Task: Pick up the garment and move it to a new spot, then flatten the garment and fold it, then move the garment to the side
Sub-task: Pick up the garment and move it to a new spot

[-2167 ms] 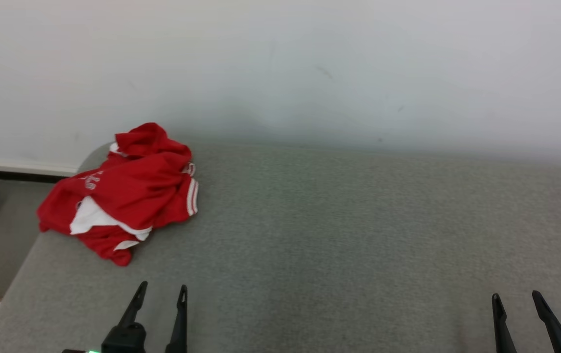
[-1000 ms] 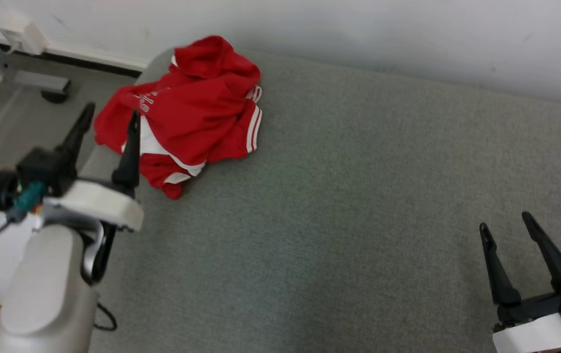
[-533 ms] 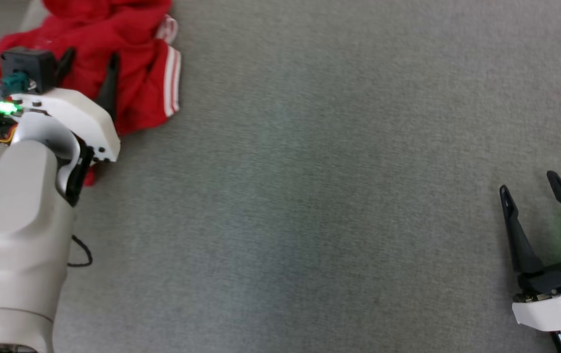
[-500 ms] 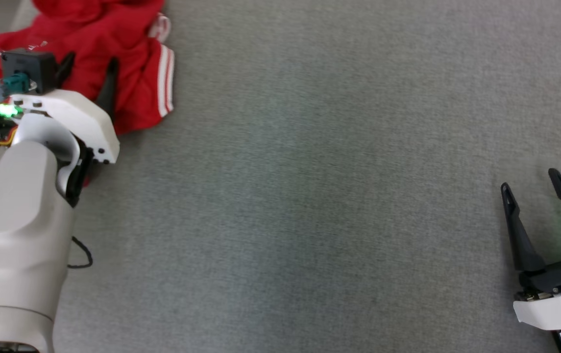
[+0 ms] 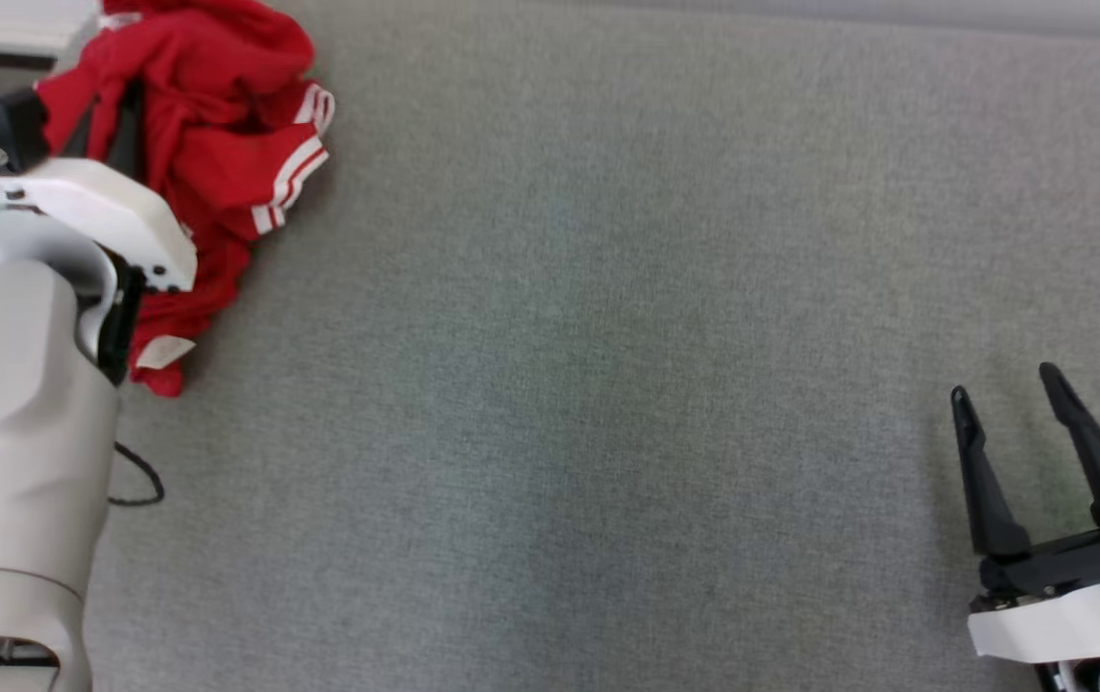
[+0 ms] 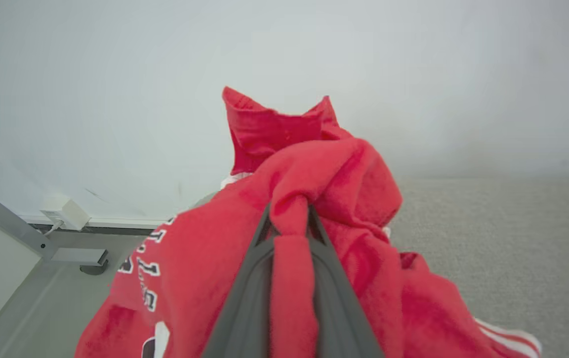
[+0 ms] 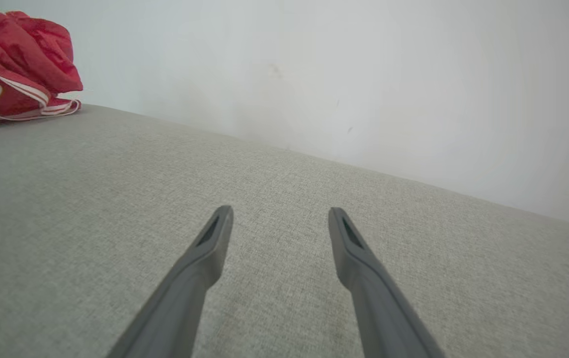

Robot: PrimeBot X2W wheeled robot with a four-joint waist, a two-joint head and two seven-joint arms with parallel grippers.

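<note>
The garment [image 5: 204, 163] is a crumpled red piece with white stripes and white lettering, lying at the far left corner of the grey fabric surface [image 5: 607, 336]. My left gripper [image 6: 289, 223] is shut on a bunched fold of the garment [image 6: 314, 189], cloth pinched between both fingers. In the head view the left gripper [image 5: 108, 130] is half buried in the red cloth. My right gripper [image 5: 1006, 380] hovers open over bare fabric at the lower right, far from the garment [image 7: 11, 64]. Its fingers [image 7: 204, 258] hold nothing.
A white wall [image 7: 314, 74] runs along the surface's far edge. Off the left corner there is floor with a metal leg [image 6: 11, 228], a white wall box [image 6: 65, 211] and a dark foot [image 6: 93, 268]. A thin black cable [image 5: 136, 481] loops beside my left forearm.
My left gripper has shut on the garment. The head camera shifted. The right gripper stays open, about where it was.
</note>
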